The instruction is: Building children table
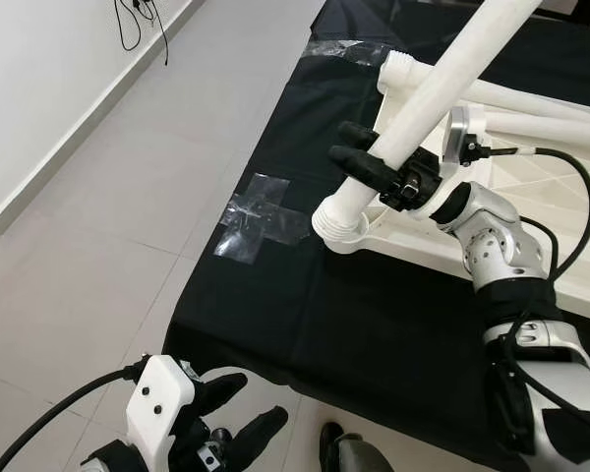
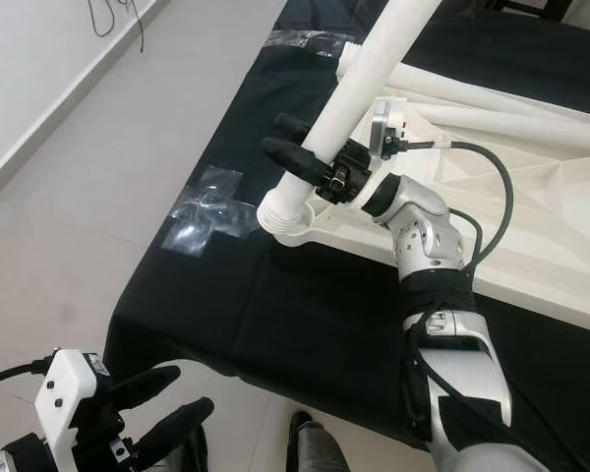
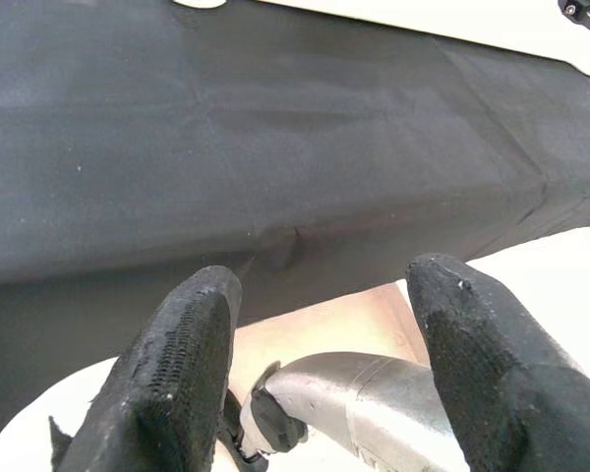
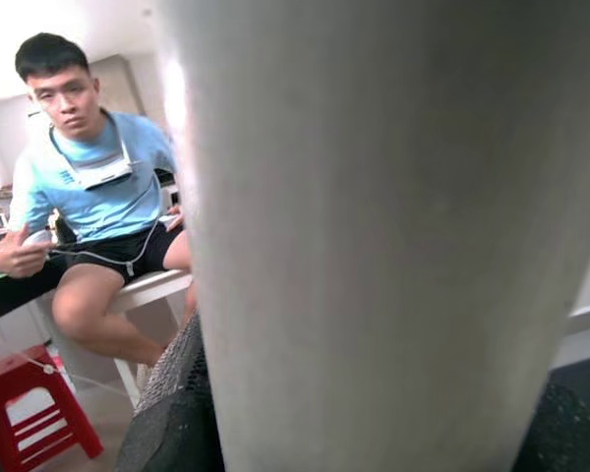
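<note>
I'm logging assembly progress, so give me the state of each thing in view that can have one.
White table leg: tilted, lower end seated at the tabletop's corner socket, gripped.
White tabletop: lying underside up on the black cloth.
Right gripper: shut around the leg.
Left gripper: open, holding nothing, low beside the cloth's edge.
Clear tape: stuck across the cloth edge and floor.

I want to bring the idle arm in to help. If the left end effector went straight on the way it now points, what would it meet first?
Most likely the black cloth: the left end effector, open and low by the cloth's near edge, faces it, with the white tabletop farther on. Depth is unclear.
</note>
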Available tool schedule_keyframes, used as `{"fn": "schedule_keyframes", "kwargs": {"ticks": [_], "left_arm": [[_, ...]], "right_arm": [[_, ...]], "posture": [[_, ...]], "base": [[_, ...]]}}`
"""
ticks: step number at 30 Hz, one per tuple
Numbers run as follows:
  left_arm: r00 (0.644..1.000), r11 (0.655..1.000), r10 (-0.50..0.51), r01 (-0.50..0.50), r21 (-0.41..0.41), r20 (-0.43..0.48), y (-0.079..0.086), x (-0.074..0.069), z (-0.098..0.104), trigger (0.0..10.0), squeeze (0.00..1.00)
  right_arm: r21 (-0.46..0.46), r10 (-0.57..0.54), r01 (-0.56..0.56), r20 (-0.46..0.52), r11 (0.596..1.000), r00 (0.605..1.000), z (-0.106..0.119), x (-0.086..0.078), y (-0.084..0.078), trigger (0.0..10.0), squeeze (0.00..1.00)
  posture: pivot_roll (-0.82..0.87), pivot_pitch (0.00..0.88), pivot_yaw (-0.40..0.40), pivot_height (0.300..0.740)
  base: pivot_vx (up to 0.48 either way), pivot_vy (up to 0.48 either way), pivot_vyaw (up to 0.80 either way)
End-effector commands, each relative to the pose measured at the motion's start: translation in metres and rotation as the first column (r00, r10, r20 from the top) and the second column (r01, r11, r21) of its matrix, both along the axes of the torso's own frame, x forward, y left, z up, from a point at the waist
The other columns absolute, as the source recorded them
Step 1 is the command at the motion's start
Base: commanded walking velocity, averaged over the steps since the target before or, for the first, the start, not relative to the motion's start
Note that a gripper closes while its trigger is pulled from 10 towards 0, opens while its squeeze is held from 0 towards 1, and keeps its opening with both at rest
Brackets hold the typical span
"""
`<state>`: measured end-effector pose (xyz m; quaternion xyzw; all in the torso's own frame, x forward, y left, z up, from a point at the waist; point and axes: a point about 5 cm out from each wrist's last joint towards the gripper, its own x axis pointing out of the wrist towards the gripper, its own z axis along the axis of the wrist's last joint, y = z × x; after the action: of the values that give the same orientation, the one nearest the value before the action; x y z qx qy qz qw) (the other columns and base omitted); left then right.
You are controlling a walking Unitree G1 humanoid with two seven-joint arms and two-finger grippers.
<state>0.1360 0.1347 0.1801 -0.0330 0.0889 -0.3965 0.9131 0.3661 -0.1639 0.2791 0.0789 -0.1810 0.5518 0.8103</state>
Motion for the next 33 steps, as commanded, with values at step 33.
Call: {"fn": "schedule_keyframes", "kwargs": {"ticks": [33], "left_arm": [[1.000, 1.000, -0.004, 0.004, 0.018, -0.009, 0.000, 0.002, -0.003, 10.0, 0.00]], "right_arm": [[-0.588, 0.050, 0.048, 0.151, 0.807, 0.987, -0.062, -0.019, 0.026, 10.0, 0.00]], "posture": [[0.08, 0.347, -0.039, 0.740]], "base": [[0.000, 0.000, 0.00]]}}
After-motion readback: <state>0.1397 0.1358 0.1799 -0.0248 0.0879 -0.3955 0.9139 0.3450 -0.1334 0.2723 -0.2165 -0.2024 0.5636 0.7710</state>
